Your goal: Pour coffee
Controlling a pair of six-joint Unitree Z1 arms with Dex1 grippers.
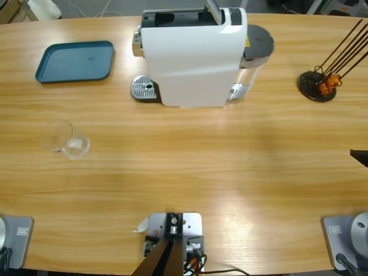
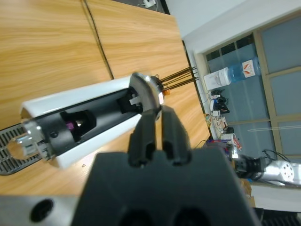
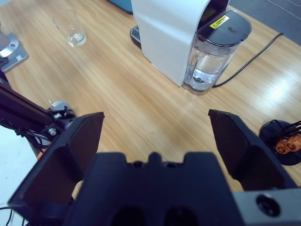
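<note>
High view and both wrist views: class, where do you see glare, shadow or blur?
High view: pale glare on the table, soft shadow below the coffee machine. Left wrist view: the left pincer is blurred. Right wrist view: a bright sheen on the wood beside the water tank.

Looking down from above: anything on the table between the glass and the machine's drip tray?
No. In the high view only bare table lies between the glass and the drip tray. The blue tray sits off that line, farther back.

place: office/lab | cues: water dispenser point(image 2: 237, 74), glazed partitions, long wooden table point(image 1: 184, 184)
</note>
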